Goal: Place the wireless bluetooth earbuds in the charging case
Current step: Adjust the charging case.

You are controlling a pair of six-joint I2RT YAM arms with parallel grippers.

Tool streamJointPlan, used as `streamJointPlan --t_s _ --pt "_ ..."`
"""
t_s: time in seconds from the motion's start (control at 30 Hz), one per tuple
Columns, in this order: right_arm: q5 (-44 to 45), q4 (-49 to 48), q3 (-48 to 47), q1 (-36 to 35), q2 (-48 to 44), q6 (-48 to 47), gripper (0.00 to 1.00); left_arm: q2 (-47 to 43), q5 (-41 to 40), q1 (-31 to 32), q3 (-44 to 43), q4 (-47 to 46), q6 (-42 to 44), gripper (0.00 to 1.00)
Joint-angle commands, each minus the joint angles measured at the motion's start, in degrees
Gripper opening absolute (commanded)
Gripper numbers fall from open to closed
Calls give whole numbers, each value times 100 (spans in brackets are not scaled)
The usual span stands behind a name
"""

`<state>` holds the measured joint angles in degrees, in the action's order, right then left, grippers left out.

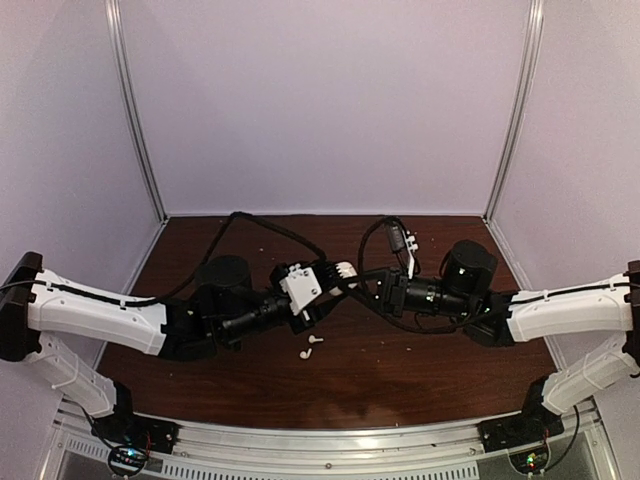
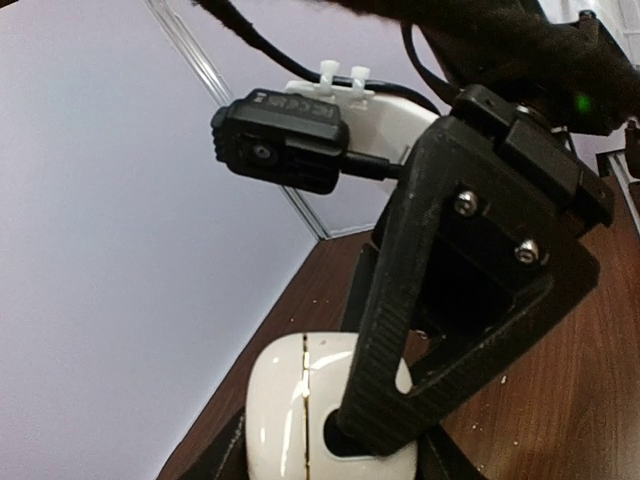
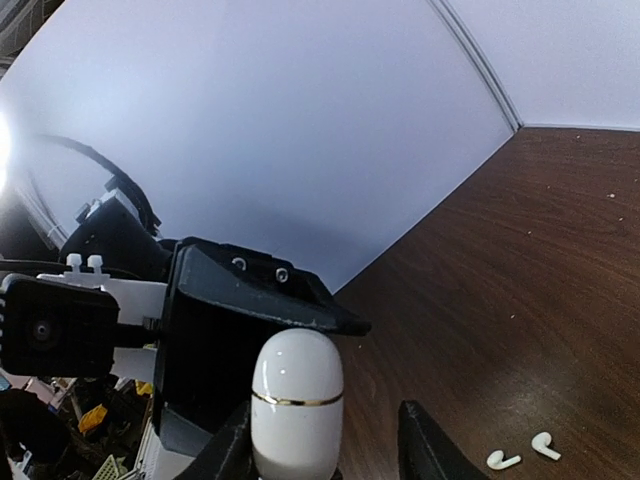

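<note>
The white charging case (image 2: 285, 405), with a thin gold seam and its lid down, hangs above the table where the two arms meet. My left gripper (image 2: 330, 455) is shut on it, its dark fingers (image 2: 222, 452) flanking the case. My right gripper (image 3: 325, 450) stands open around the same case (image 3: 296, 400): one finger (image 3: 228, 450) is next to the case, the other is apart from it. In the top view the case (image 1: 345, 269) sits between the left gripper (image 1: 335, 273) and the right gripper (image 1: 363, 284). Two white earbuds (image 1: 301, 352) (image 1: 316, 340) lie on the table below, also seen as earbuds (image 3: 503, 459) (image 3: 545, 445).
The brown wooden table (image 1: 430, 370) is enclosed by pale walls with metal corner posts (image 1: 135, 110). Black cables (image 1: 270, 228) loop over the table behind the grippers. The right arm's wrist camera (image 2: 280, 140) is behind and to the right of the case.
</note>
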<state>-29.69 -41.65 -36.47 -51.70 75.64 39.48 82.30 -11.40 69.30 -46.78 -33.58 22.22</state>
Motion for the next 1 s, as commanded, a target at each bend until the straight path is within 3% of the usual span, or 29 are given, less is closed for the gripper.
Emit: streamJointPlan --t_s 0.0,0.17,0.53,0.7,0.77,0.8,0.87,0.97 --pt "-937 479 -125 150 -128 -325 47 -500 962 -95 193 28 412 29" --pt "-1350 744 -308 153 -23 -580 42 -540 1140 -130 166 331 617 28" --pt "-1345 701 -372 152 113 -439 30 -432 1140 -128 52 413 853 28" --pt "-1303 636 -345 164 122 -368 20 -391 1105 -127 26 414 898 30" --pt "-1278 616 -306 165 78 -390 16 -402 989 -127 29 412 848 38" --pt "-1262 632 -293 178 50 -435 15 -418 912 -131 47 399 776 49" --pt "-1273 622 -257 252 -17 -506 13 -499 936 -133 114 396 671 62" --pt "-1301 559 -222 362 -131 -668 11 -693 1049 -134 239 410 352 73"
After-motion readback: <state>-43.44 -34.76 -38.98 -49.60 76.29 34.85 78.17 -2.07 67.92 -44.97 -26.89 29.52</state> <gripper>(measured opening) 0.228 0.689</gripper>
